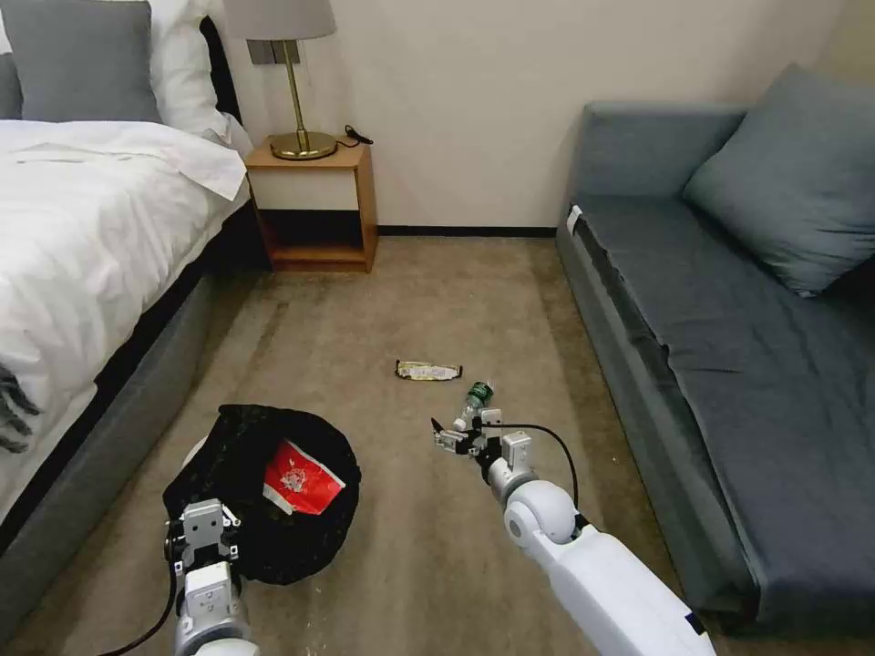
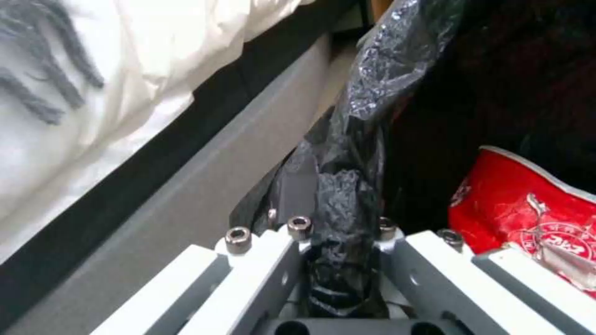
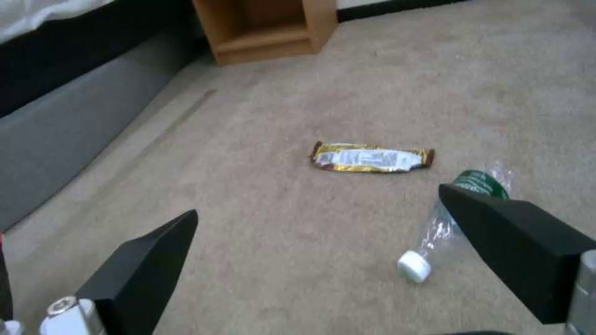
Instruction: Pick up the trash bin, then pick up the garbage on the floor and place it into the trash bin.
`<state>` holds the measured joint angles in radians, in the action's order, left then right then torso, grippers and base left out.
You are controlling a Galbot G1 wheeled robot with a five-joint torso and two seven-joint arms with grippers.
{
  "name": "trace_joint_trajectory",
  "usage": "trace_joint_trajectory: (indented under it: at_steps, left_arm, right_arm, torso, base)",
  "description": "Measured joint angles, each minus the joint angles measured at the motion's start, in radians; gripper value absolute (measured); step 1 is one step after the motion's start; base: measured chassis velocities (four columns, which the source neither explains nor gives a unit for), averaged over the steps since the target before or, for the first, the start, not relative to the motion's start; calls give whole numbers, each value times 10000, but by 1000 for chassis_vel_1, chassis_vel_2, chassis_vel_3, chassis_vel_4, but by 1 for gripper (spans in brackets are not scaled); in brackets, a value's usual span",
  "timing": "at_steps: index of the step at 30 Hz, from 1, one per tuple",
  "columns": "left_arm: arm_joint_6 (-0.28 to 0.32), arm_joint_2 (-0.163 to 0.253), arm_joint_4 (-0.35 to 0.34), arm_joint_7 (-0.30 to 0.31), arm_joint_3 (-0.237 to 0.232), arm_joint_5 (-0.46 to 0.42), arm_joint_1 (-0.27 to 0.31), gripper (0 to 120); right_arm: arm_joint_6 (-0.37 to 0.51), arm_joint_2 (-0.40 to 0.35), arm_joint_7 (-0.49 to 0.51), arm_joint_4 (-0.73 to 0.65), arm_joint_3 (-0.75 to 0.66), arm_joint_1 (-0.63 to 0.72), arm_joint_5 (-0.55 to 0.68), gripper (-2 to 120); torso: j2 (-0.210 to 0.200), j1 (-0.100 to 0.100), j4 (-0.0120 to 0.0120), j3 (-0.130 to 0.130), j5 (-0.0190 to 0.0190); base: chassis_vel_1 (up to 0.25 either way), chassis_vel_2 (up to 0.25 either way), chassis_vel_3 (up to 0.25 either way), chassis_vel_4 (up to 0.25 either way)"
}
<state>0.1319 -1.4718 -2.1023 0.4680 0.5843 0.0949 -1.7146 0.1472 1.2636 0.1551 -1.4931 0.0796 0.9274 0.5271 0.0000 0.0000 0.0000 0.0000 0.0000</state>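
Observation:
The trash bin [image 1: 239, 435], lined with a black bag, hangs low over the carpet beside the bed. My left gripper [image 1: 206, 528] is shut on its near rim; the left wrist view shows the crinkled bag rim [image 2: 348, 186] pinched in that gripper [image 2: 338, 223]. A red-and-white packet [image 1: 301, 478] [image 2: 528, 209] lies inside the bin. On the carpet lie a gold-and-white snack wrapper [image 1: 428, 370] [image 3: 371, 157] and a small clear bottle [image 1: 476, 396] [image 3: 444, 225] with a green label. My right gripper [image 1: 458, 435] [image 3: 316, 200] hovers open just short of the bottle, and one finger [image 3: 515, 237] overlaps the bottle's side.
A bed [image 1: 82, 237] with white covers runs along the left and a grey sofa [image 1: 729, 346] along the right. A wooden nightstand [image 1: 314, 205] with a brass lamp stands by the far wall. Open carpet lies between them.

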Motion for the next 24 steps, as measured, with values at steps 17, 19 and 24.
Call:
trace_joint_trajectory:
  at_steps: [17,19,24]
  left_arm:
    - [-134,-26,-77,2,-7,70,-237,0]
    - [-143,-26,-83,2,-7,71,-252,0]
    - [-180,-23,-86,4,-7,79,-297,0]
  right_arm:
    - [-48,-24,-30,-155,-149,246,-93,100]
    - [-49,-23,-31,-162,-155,259,-102,100]
    - [-55,-26,-35,-199,-192,350,-156,100]
  torso:
    - [0,0,0,0,0]
    - [0,0,0,0,1]
    - [0,0,-2,0,0]
  base:
    - [-95,98,103,-95]
    - [-102,96,103,-77]
    - [-97,107,97,-101]
